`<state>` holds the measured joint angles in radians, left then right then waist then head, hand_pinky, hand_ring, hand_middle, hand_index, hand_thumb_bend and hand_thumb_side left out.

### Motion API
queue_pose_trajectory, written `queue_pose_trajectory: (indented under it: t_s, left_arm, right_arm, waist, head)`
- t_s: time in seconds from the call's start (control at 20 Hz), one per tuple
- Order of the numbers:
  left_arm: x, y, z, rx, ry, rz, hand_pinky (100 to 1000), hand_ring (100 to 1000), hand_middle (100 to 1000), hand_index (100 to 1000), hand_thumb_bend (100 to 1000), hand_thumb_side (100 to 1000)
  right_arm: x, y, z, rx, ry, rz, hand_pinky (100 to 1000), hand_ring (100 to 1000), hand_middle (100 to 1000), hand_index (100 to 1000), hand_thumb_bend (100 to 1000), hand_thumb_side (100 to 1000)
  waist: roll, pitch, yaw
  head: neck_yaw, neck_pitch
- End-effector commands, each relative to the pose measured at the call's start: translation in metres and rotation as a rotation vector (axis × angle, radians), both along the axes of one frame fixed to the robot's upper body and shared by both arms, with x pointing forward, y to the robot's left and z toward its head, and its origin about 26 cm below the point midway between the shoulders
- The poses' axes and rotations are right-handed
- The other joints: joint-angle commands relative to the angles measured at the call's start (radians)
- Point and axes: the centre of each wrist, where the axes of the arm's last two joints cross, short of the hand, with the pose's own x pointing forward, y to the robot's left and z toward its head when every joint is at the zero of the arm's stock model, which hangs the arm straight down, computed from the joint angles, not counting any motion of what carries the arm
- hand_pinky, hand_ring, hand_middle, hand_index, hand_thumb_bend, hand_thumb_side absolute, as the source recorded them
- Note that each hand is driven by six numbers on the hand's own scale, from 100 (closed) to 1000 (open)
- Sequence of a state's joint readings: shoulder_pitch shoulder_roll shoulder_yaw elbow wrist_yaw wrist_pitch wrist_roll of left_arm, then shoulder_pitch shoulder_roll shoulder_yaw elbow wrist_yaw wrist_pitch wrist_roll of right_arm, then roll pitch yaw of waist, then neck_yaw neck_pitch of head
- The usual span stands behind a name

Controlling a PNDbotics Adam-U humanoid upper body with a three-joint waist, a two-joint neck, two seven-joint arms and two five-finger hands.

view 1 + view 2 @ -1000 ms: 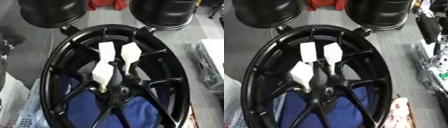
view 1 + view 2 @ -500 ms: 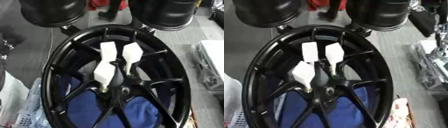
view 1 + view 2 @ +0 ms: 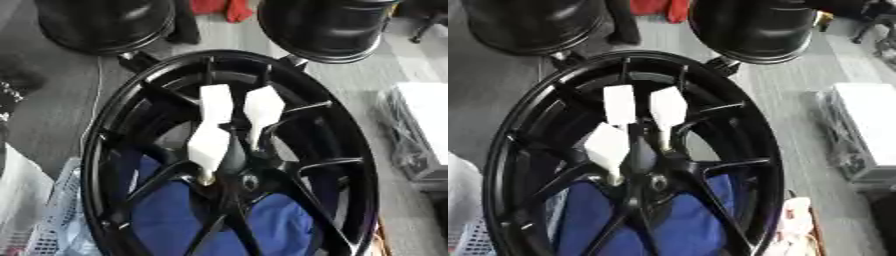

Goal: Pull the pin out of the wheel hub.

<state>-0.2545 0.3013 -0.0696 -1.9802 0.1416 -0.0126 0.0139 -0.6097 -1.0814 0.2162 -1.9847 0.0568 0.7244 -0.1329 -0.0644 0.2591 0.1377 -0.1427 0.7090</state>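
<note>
- at the middle of the wheel, just up and left of the wheel hub (image 3: 241,180), stood what i took for the pin (image 3: 208,145): a white blocky piece, tilted, with a small brass-coloured tip touching the hub.
- it looked stiff and light, with flat white faces that should give a fair hold; i judged the best place to take it was across the white block, pulling along its own lean so the tip would not bind.
- two more white pieces (image 3: 215,104) (image 3: 262,107) stood just above it, side by side between the spokes; whether they were further pins could not be told.
- no robot hand could be made out in either view, so nothing could be said of the fingers.
- the black rim (image 3: 350,150) looked heavy and rigid, unlikely to shift under a pull.
- a blue cloth (image 3: 175,220) showed through the lower spokes.
- two other black wheels (image 3: 105,22) (image 3: 328,25) lay beyond on the grey floor (image 3: 52,100).
</note>
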Motion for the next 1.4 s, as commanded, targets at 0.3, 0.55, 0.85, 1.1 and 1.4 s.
queue_pose_trajectory:
  t_s: [0.3, 0.55, 0.85, 1.1, 1.4]
  left_arm:
    - [-0.003, 0.003, 0.007, 0.022, -0.021, -0.006, 836, 711, 633, 772, 100, 714]
    - [-0.003, 0.003, 0.007, 0.023, -0.021, -0.006, 836, 711, 633, 772, 100, 714]
    - [-0.003, 0.002, 0.008, 0.024, -0.021, -0.010, 836, 711, 633, 772, 100, 714]
    - [-0.003, 0.002, 0.008, 0.025, -0.020, -0.014, 836, 711, 633, 772, 100, 714]
    - [-0.003, 0.001, 0.007, 0.026, -0.015, -0.020, 835, 711, 633, 772, 100, 714]
  right_arm:
    - [-0.008, 0.006, 0.022, -0.210, 0.112, 0.159, 736, 761, 749, 746, 100, 315]
    - [-0.008, 0.009, 0.022, -0.271, 0.183, 0.257, 755, 773, 760, 763, 144, 336]
    - [-0.006, 0.015, 0.016, -0.310, 0.272, 0.341, 765, 782, 770, 774, 169, 362]
    - [-0.003, 0.023, 0.006, -0.319, 0.333, 0.384, 768, 792, 789, 791, 237, 351]
    - [0.000, 0.042, -0.008, -0.340, 0.427, 0.443, 780, 808, 805, 827, 378, 254]
  waist:
    - [0.001, -0.026, -0.002]
    - [0.003, -0.026, -0.004]
    - [0.004, -0.027, -0.005]
    - [0.005, -0.028, -0.003]
    - [0.003, -0.031, 0.001]
  head:
    - [0.001, -0.007]
    - [0.001, -0.003]
    - [-0.003, -0.001]
    - [-0.005, 0.002]
    - [-0.010, 0.006]
